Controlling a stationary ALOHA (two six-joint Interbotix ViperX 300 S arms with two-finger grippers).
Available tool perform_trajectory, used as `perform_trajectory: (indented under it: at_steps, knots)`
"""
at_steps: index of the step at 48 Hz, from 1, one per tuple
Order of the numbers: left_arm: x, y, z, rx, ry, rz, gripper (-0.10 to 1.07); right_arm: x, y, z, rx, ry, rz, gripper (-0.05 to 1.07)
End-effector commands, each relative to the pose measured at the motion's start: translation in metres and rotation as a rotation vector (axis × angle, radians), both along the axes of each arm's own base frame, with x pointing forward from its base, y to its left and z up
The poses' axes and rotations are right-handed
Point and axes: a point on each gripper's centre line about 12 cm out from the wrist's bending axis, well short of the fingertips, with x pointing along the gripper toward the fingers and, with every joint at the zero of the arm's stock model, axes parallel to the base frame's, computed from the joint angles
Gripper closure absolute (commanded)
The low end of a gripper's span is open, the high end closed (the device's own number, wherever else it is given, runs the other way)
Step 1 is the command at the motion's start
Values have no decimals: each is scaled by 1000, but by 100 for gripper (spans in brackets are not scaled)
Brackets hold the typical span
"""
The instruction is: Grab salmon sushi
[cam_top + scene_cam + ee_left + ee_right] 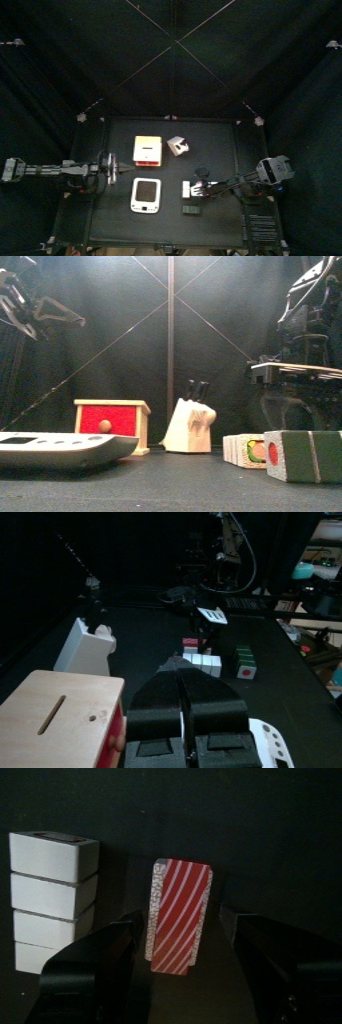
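Closest to your front camera sat the flat white-and-grey scale-like device (pixel 60 448), lower left of frame, with the red-fronted wooden box with a round knob (pixel 112 422) behind it and the cream knife block with black handles (pixel 191 422) at centre. None of those were task items.

Your target, the red-and-white striped salmon sushi piece (pixel 179 914), lay flat on the black table (pixel 114 190), dead centre of the right wrist frame. Right gripper (pixel 183 936) was spread wide, one jaw on each long side of the sushi, apart from it, nothing held. My read: you'd lined the jaws along its length so a plain close pinches the narrow width.

White segmented block with a dark top slot (pixel 51 898) stood just beside the sushi, left of frame in that view, near one jaw. Looked tight; that jaw could clip it on descent or closing.

From the top view, right arm reached in from the right edge toward the lower middle of the table. Left gripper (pixel 190 712) sat parked at the left side, jaws pressed together, empty, aimed across the table past the side of the red box. Probably kept there to stay out of the way.

Grasp not yet made, by my judgement.
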Motion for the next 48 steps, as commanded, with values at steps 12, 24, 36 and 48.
perform_trajectory:
  at_steps: [12, 24, 36, 48]
  knots:
    - [2, 0, 4, 4, -10, 1, 99, 6, -1, -3, 6, -17, 5, 11]
    - [2, 0, 4, 3, -10, 2, 99, 6, -2, -1, 6, -21, 5, 28]
    - [2, 1, 4, 1, -11, 2, 99, 7, -2, 34, 23, -126, 22, 39]
    - [2, 0, 4, 3, -10, 2, 99, -3, -5, 59, 32, -206, 29, 40]
